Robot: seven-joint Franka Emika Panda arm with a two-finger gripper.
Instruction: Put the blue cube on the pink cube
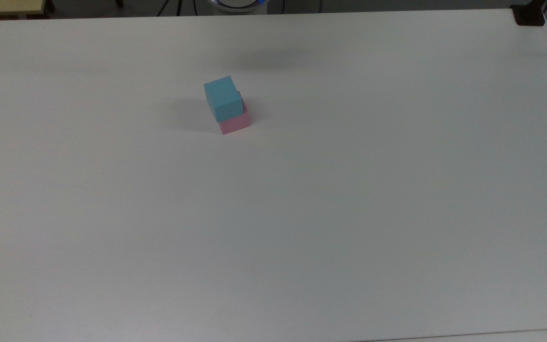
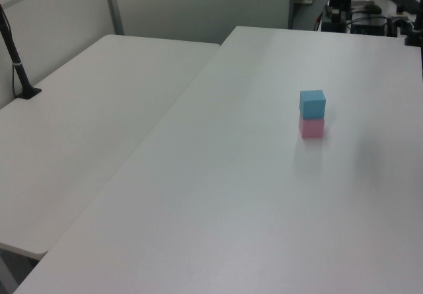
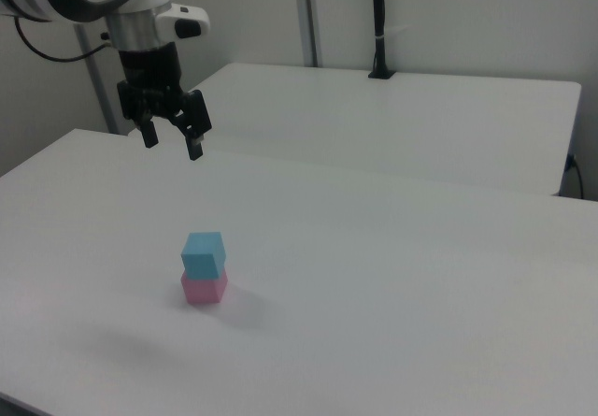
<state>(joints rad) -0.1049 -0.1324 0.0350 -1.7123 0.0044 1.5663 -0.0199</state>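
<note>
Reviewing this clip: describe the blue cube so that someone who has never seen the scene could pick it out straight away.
Start from the large white table. In the top view a two-cube stack stands left of centre, toward the far edge. The blue cube is the upper one, resting on the pink cube; its light cyan colour and top position set it apart, and the gripper hangs open, well above it.

A broad white table (image 1: 330, 213) with a matte top stands in even, soft light. In the left view a second white table (image 2: 86, 122) sits just beside it, edge to edge, backed by a pale grey wall (image 2: 192, 3). A black pole (image 3: 377, 23) rises from the second table in the right view.
</note>
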